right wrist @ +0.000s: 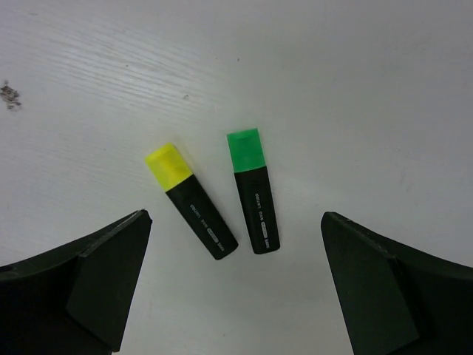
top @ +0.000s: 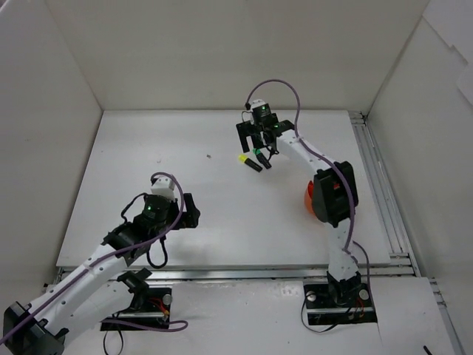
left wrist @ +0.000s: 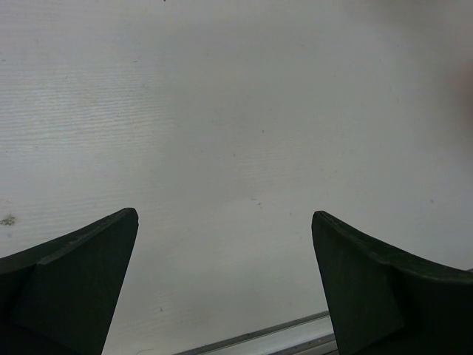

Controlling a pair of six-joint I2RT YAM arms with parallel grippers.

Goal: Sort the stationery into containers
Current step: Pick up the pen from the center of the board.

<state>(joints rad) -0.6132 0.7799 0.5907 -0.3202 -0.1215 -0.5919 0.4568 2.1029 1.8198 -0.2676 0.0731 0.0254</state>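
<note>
My right pincer (right wrist: 233,216) hangs spread above the desk (right wrist: 369,89), where I should straddle the green-capped highlighter (right wrist: 253,191) alone, across its barrel, clear of the yellow-capped highlighter (right wrist: 191,201) just beside it.

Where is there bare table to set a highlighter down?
Bare: far left, between back wall and left arm; the middle, between left arm and pot. Crowded: under the right fingers, where the yellow highlighter and green highlighter lie.

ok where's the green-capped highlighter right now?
In the right wrist view, the green-capped highlighter lies flat on the table, just right of the yellow-capped highlighter and not touching it, under the open right gripper.
</note>
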